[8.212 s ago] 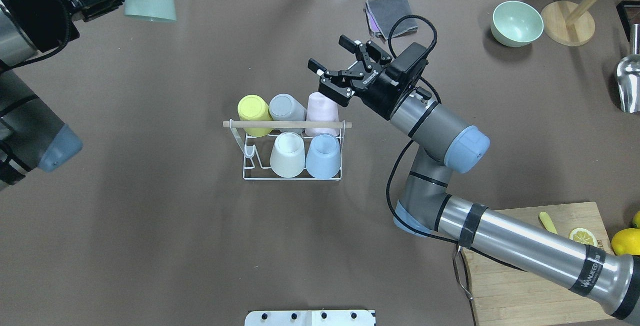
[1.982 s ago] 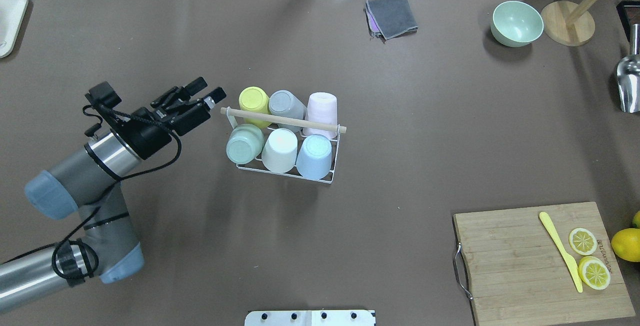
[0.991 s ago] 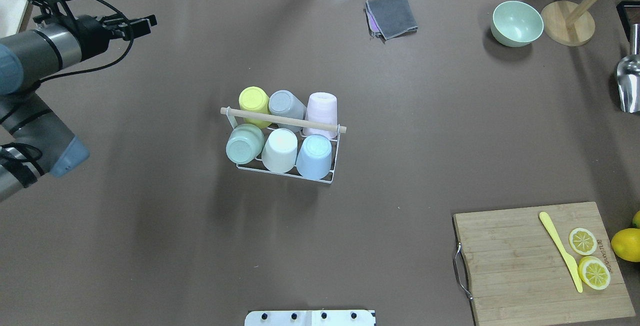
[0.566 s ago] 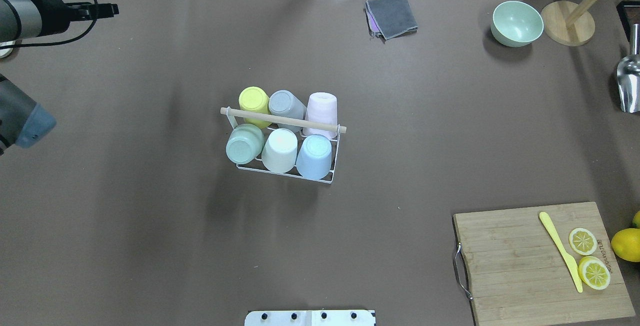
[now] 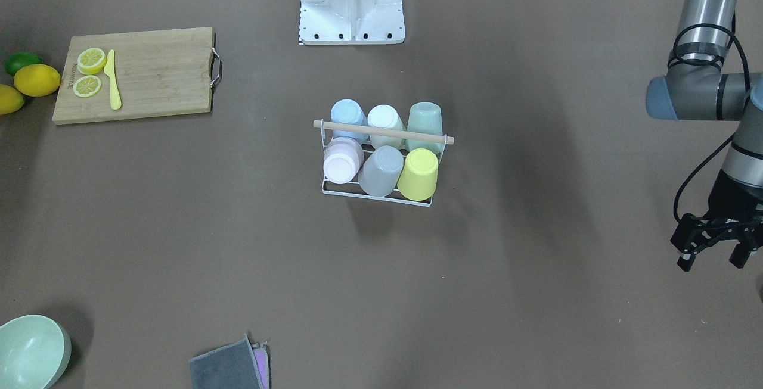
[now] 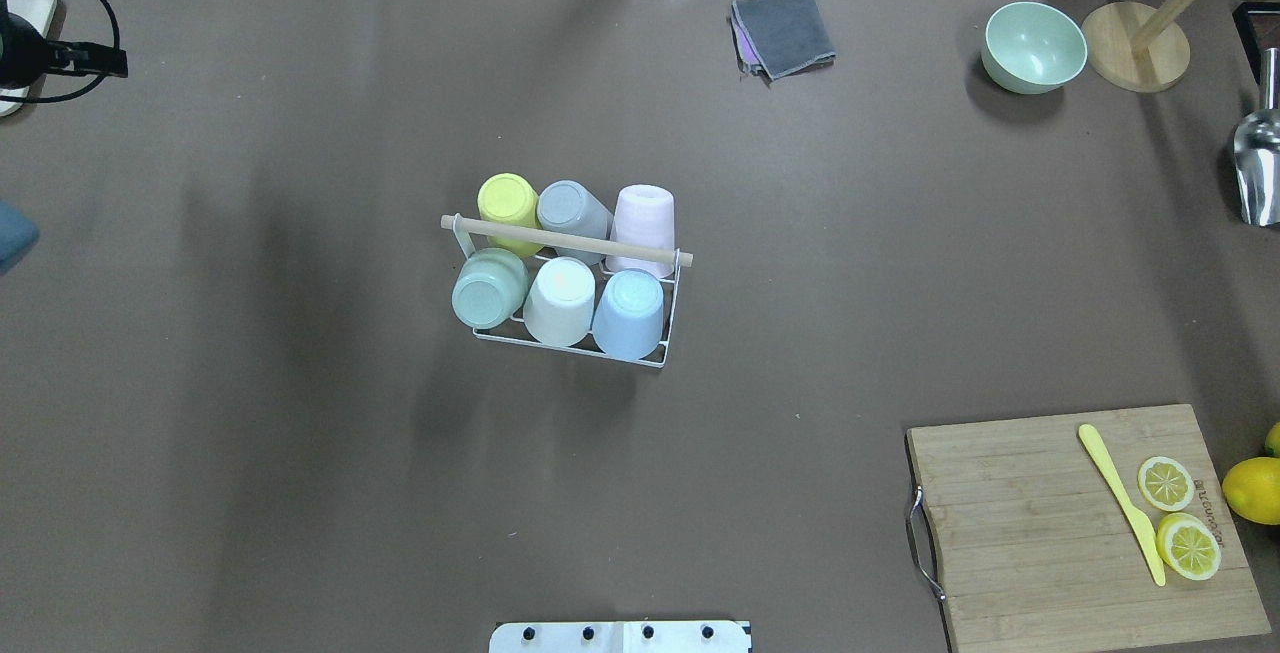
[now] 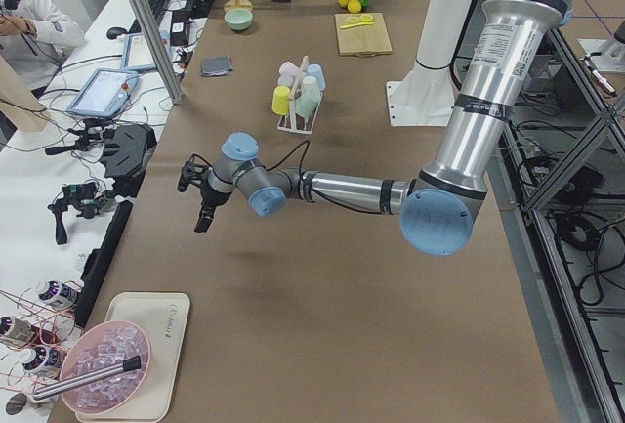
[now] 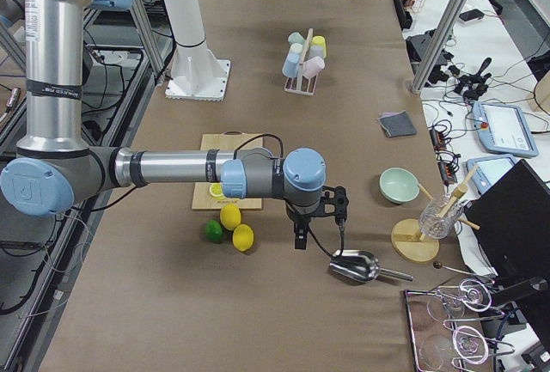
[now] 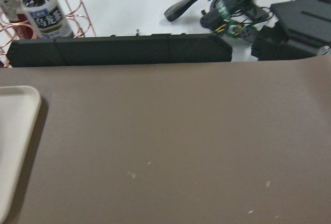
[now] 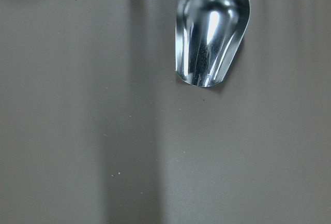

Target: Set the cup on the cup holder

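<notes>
The cup holder (image 6: 620,248), a white wire rack with a wooden rod handle, stands mid-table and also shows in the front view (image 5: 387,131). Several cups sit upside down on it: yellow (image 6: 507,201), grey (image 6: 568,210), pink (image 6: 643,218), green (image 6: 487,290), white (image 6: 560,300) and blue (image 6: 630,311). My left gripper (image 5: 713,261) is open and empty, far to the rack's left near the table's far edge. My right gripper (image 8: 318,222) shows only in the exterior right view, above the table near a metal scoop; it is open and empty.
A cutting board (image 6: 1040,533) with lemon slices and a yellow knife lies front right. A green bowl (image 6: 1033,45), a wooden stand (image 6: 1135,45), a metal scoop (image 6: 1258,168) and a grey cloth (image 6: 785,33) lie at the back. A white tray (image 9: 15,146) lies at the far left.
The green cup that my left gripper held now sits on the rack, which has turned slightly. The right arm left the rack. The left arm has pulled back to the far left edge.
</notes>
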You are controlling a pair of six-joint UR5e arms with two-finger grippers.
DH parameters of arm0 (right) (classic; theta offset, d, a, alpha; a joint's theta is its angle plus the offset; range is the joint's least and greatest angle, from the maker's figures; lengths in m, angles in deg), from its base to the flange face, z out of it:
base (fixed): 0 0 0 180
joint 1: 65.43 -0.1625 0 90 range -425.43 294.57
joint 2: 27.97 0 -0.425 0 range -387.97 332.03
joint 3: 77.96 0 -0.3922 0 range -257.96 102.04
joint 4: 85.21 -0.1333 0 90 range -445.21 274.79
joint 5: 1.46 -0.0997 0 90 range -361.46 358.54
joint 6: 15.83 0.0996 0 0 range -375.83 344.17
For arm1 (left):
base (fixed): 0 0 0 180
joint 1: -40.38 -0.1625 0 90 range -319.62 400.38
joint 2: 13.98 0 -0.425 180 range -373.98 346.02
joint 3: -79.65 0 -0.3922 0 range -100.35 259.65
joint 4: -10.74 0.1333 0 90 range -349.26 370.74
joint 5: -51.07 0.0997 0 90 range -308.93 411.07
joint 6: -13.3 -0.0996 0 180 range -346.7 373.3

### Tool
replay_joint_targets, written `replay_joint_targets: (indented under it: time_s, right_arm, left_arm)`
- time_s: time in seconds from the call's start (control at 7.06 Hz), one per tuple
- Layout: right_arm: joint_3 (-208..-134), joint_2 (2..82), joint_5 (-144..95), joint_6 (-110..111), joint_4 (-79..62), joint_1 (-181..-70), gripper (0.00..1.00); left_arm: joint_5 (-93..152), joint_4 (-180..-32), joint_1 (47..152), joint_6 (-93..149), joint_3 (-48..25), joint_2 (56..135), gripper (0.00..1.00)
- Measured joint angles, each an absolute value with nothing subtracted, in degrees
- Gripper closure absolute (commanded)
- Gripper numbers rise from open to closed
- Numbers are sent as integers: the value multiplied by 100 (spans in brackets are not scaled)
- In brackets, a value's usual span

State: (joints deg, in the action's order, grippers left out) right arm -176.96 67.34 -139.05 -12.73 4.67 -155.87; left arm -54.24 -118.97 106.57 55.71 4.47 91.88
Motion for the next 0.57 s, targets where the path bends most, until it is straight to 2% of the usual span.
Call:
replay_joint_targets:
  time_s: [0.57]
  right_arm:
    - [-17684, 6696, -13844, -1276, 476, -15573, 0]
  left_arm:
    - [-6373, -9737, 11334, 4053, 449, 9021, 2]
